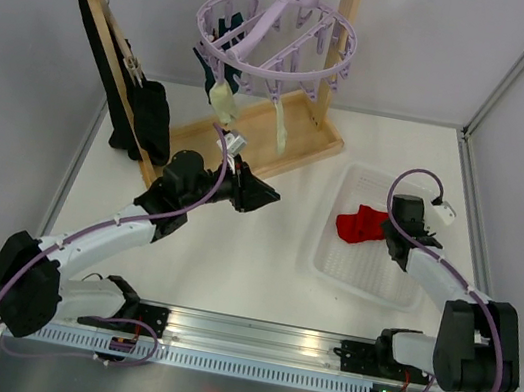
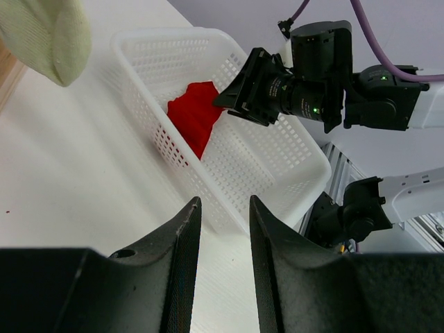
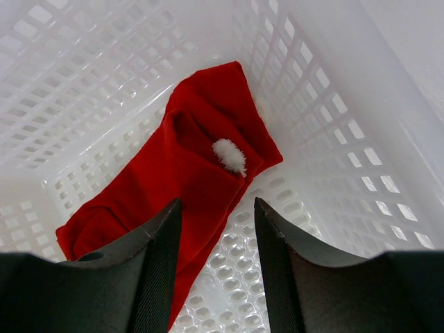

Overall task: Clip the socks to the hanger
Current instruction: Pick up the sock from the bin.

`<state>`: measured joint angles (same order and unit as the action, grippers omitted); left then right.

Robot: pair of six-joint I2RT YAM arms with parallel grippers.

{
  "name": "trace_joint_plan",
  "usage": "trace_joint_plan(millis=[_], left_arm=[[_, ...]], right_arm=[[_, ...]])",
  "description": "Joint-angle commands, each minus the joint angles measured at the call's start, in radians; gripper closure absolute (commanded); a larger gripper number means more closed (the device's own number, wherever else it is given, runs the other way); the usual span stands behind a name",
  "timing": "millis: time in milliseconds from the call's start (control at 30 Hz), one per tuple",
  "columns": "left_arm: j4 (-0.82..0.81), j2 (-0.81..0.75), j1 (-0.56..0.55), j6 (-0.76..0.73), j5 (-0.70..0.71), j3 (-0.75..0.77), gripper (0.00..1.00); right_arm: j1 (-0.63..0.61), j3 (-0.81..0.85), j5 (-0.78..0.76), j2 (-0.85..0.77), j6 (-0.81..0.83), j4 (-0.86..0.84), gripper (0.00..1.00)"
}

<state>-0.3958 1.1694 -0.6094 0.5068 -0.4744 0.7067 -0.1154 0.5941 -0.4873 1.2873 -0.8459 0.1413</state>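
Note:
The lavender hanger point(image 1: 274, 41) hangs from the wooden rack's rod. A dark teal sock point(image 1: 214, 64) and cream socks point(image 1: 223, 100) dangle from its clips; a cream sock's toe shows in the left wrist view point(image 2: 48, 38). A red sock point(image 1: 361, 224) with a white tuft lies in the white basket point(image 1: 355, 273), also in the right wrist view point(image 3: 187, 173) and the left wrist view point(image 2: 196, 114). My right gripper point(image 3: 216, 208) is open just above the red sock, inside the basket. My left gripper point(image 1: 264, 197) is open and empty over the table, below the hanger, pointing toward the basket.
The wooden rack point(image 1: 297, 141) stands at the back, with a long black cloth point(image 1: 112, 68) draped on its left end. The white basket point(image 2: 277, 159) sits at the right. Grey walls close in the table on three sides.

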Motion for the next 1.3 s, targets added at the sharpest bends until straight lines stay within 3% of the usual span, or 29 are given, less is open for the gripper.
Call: trace_joint_plan(millis=[0,367,633,767,1033,1267], left_arm=[[-0.011,0.012,-0.006,-0.024,-0.020,0.030,0.60],[0.021,0.039,-0.007,-0.031,-0.020,0.066,0.60],[0.083,0.049,-0.007,-0.054,-0.015,0.123,0.60],[0.123,0.052,-0.006,-0.071,-0.021,0.155,0.60],[0.167,0.133,-0.006,-0.097,-0.053,0.281,0.60],[0.091,0.251,-0.006,-0.061,-0.136,0.372,0.59]], right_arm=[[0.006,0.010,-0.020,0.009,-0.021,-0.046,0.48],[0.006,0.016,-0.019,0.033,-0.030,-0.072,0.52],[0.006,0.041,-0.016,0.012,-0.007,-0.066,0.77],[0.006,0.059,-0.004,-0.020,0.040,-0.052,1.00],[0.006,0.134,-0.005,-0.149,0.117,0.041,1.00],[0.006,0.300,0.148,-0.184,0.284,0.113,1.00]])
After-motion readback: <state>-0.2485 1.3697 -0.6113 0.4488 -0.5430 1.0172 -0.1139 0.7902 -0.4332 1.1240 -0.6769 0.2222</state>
